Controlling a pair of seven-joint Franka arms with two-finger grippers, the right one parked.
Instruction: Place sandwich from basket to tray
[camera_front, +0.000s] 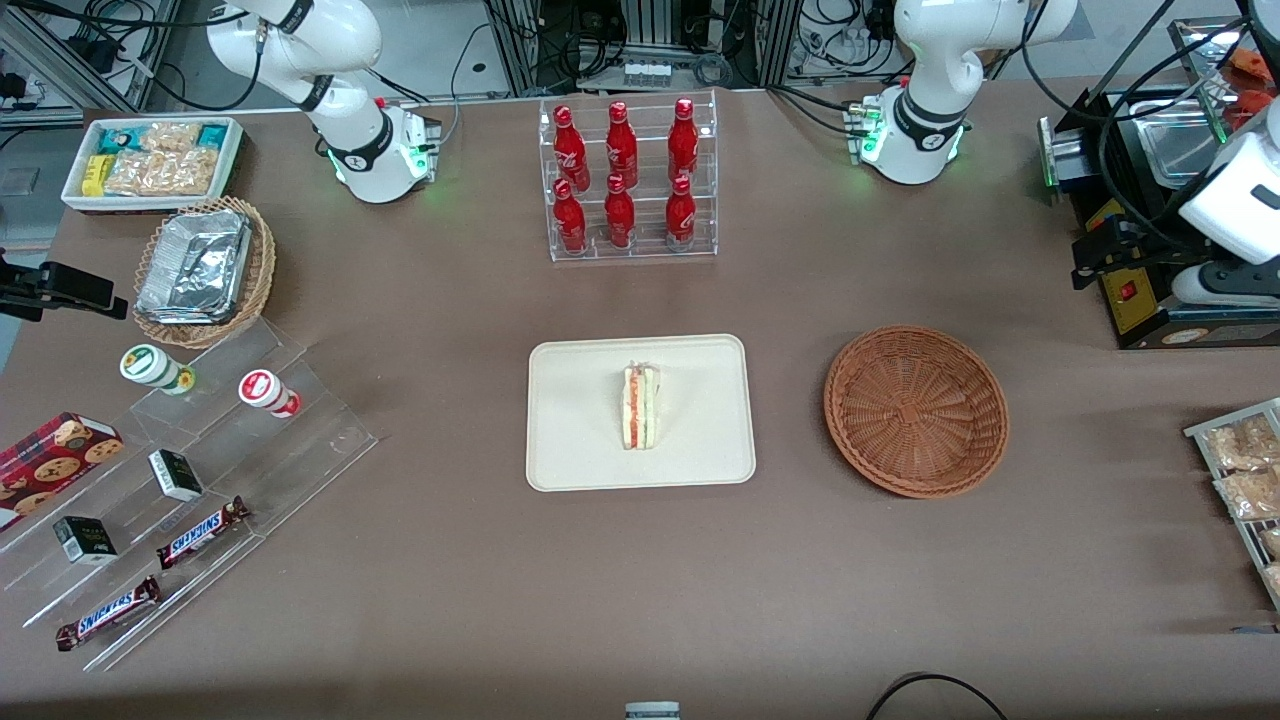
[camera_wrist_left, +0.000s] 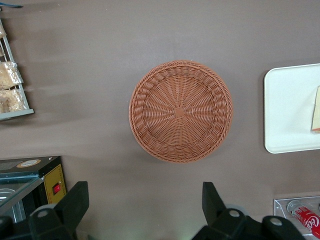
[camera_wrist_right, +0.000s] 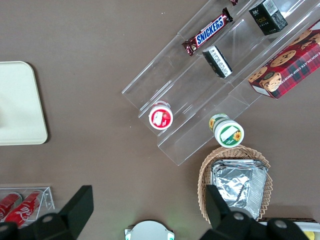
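Sandwich (camera_front: 640, 406) lying on tray (camera_front: 570, 420), basket (camera_front: 916, 410) beside it, claw (camera_wrist_left: 145, 202) spread wide above basket

Sandwich on the tray, basket beside it, gripper up above.

The sandwich (camera_front: 641, 406) lies on the tray (camera_front: 580, 450) near its middle. The basket (camera_front: 916, 410) sits on the table (camera_front: 640, 600) beside the tray, toward the working arm's end, apart from it. The bottle rack (camera_front: 630, 180) stands farther from the front camera than the tray. The gripper (camera_wrist_left: 145, 202) hangs above the table near the basket, probably well clear, fingers spread.
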